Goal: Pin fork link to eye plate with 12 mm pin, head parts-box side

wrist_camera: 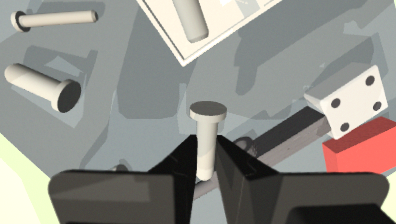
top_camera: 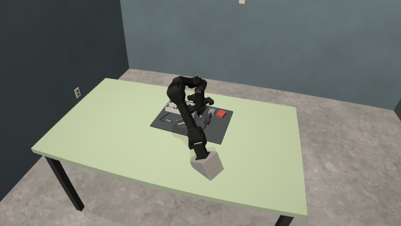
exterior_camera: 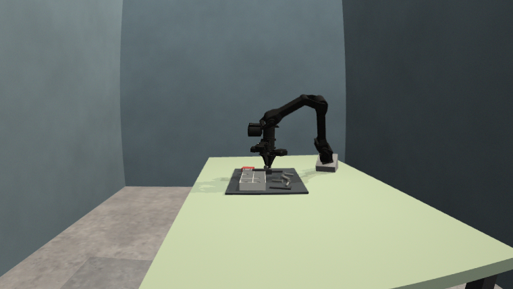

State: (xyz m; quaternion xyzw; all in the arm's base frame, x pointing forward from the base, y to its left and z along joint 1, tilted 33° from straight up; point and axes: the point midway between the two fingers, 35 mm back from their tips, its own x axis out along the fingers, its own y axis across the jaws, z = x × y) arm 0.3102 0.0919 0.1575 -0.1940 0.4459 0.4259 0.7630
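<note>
Gripper clamped narrowly round a pin, head toward parts box, its long axis appearing aslant to the dark link bar.

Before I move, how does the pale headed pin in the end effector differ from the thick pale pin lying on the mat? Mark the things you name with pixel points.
The pale headed pin [wrist_camera: 207, 145] is gripped between the end effector's [wrist_camera: 207, 142] fingers; the thick pale pin [wrist_camera: 35, 84] lies loose. The gripped pin looks slimmer; the loose pin's shank looks thicker. Both have round heads.

The green table carries a dark mat.
</note>
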